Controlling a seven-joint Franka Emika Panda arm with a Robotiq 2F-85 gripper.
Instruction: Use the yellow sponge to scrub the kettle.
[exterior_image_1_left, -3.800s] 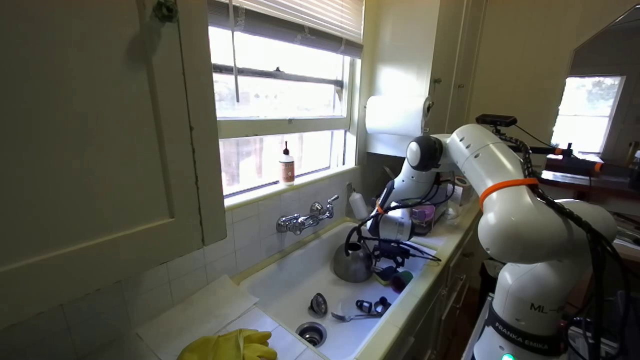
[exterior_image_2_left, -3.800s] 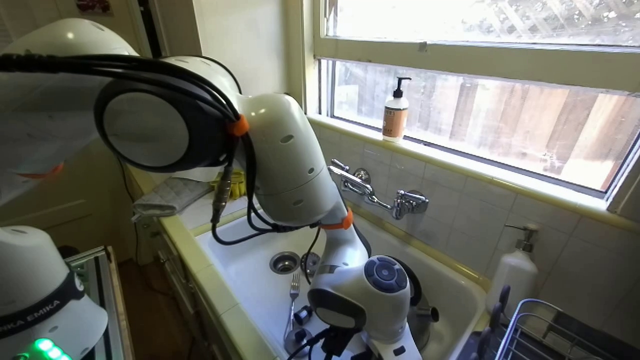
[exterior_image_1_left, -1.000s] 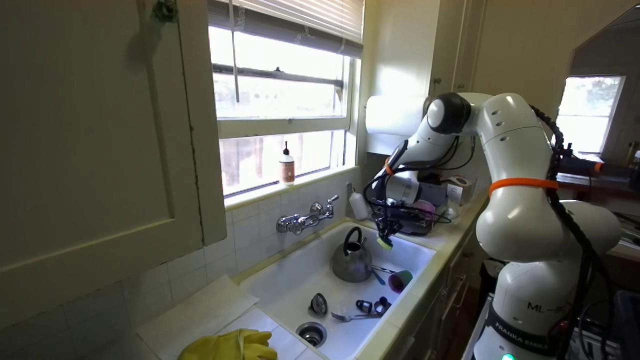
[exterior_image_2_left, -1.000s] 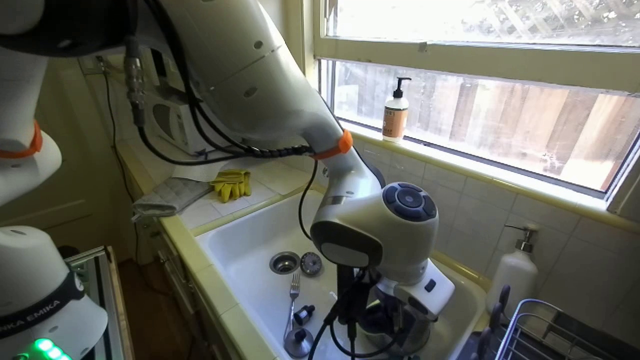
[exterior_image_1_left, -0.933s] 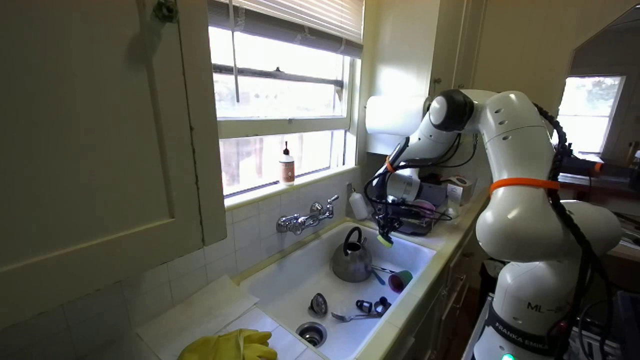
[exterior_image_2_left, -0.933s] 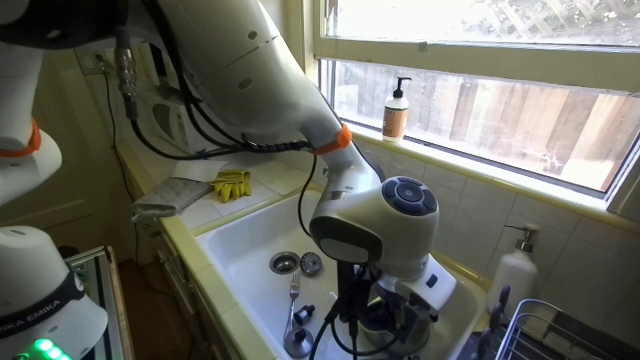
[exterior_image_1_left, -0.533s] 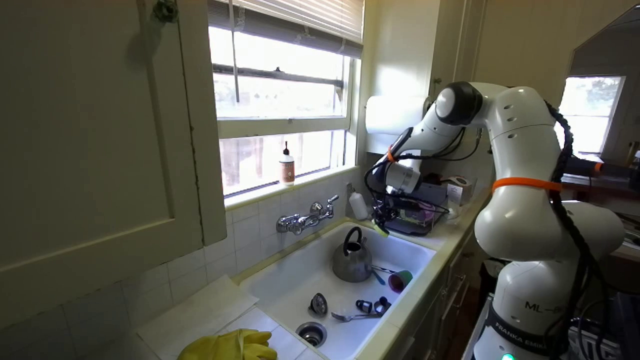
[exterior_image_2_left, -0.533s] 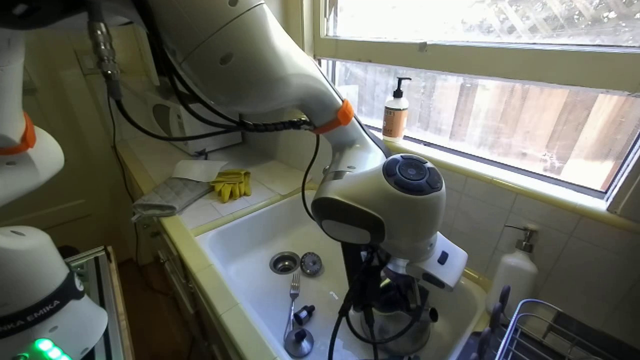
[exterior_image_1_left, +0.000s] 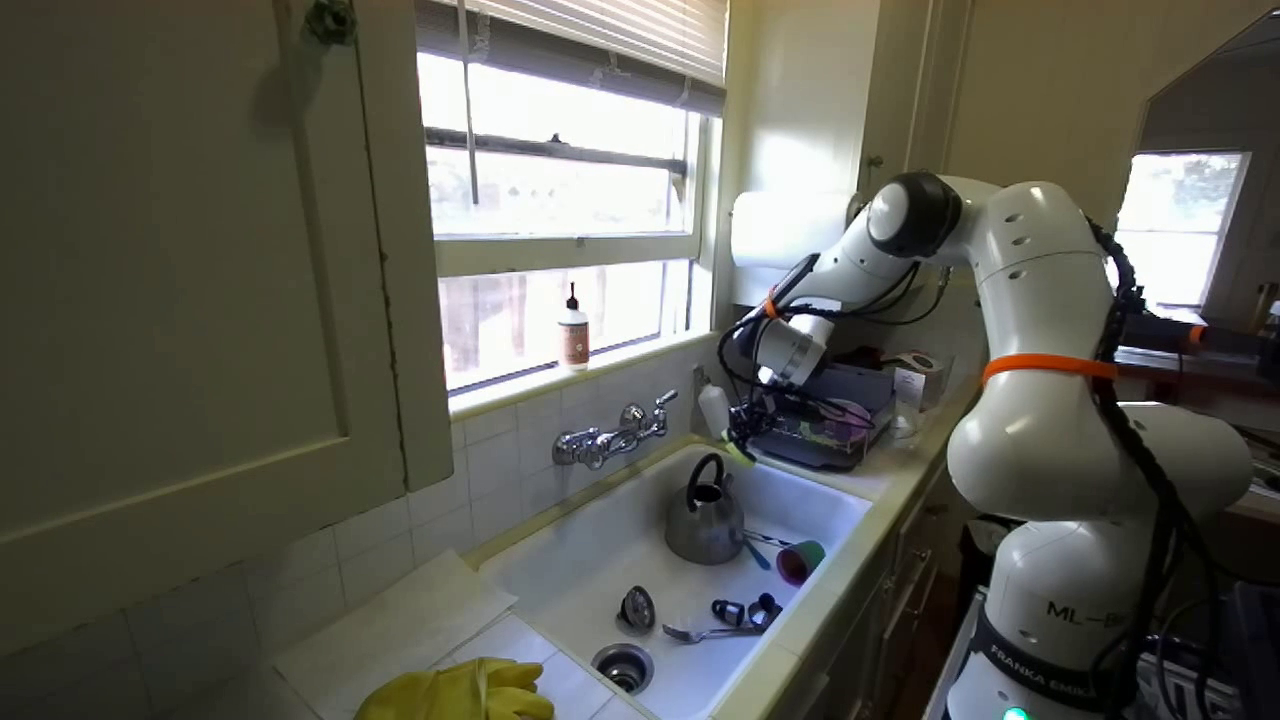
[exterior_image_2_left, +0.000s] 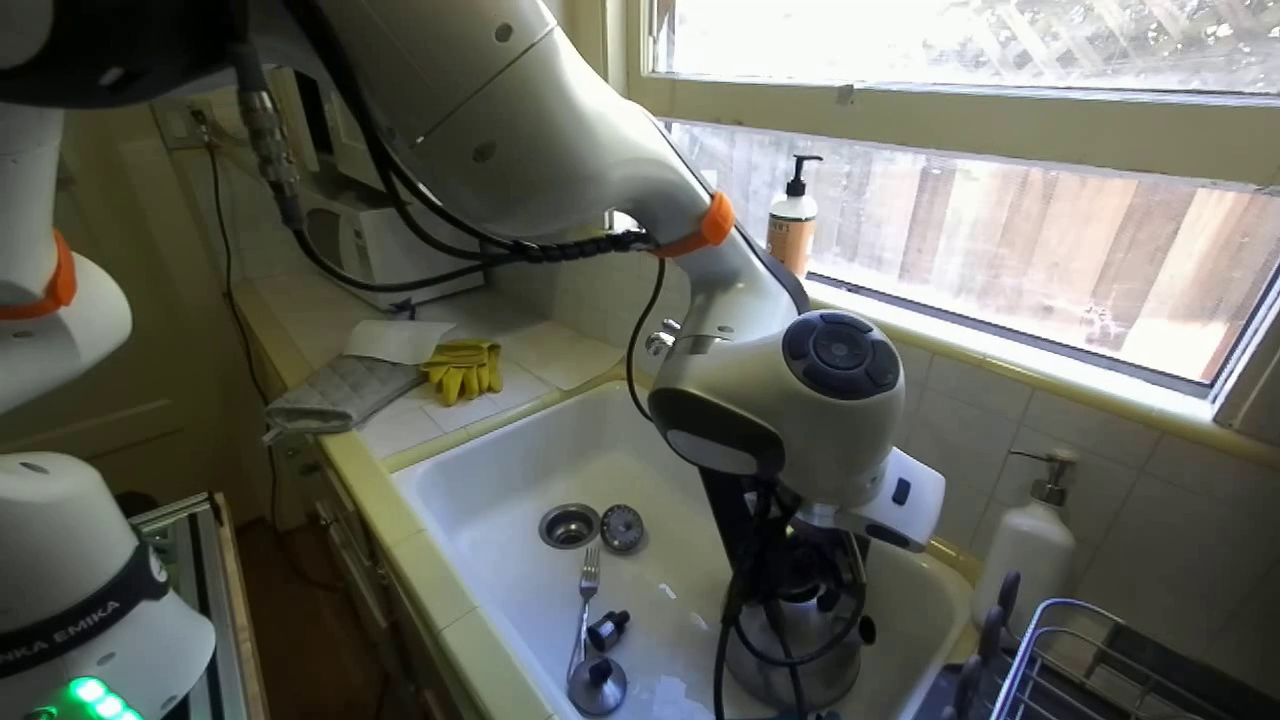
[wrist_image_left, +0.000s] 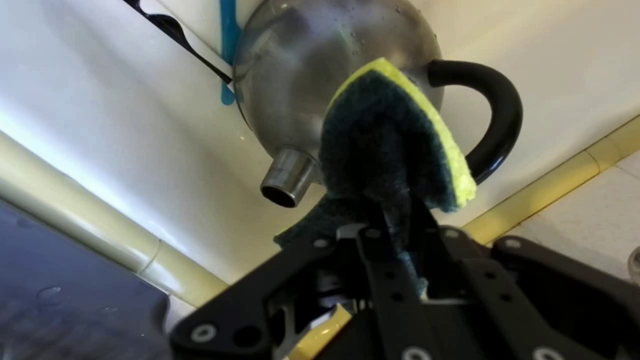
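The black two-fingered gripper (wrist_image_left: 397, 215), on the near side, pinches a folded yellow sponge (wrist_image_left: 377, 105) with a dark green scouring face. Beyond sits a round silver metal kettle (wrist_image_left: 305, 72), its short spout (wrist_image_left: 290, 172) towards the near left, its arched black handle (wrist_image_left: 509, 110) on the right. The sponge hides part of it; whether they touch cannot be told. Left of the kettle, a slim dark utensil (wrist_image_left: 171, 28) crosses a narrow blue utensil (wrist_image_left: 230, 30) in the white sink (wrist_image_left: 150, 125), edged in pale yellow tile (wrist_image_left: 100, 227).
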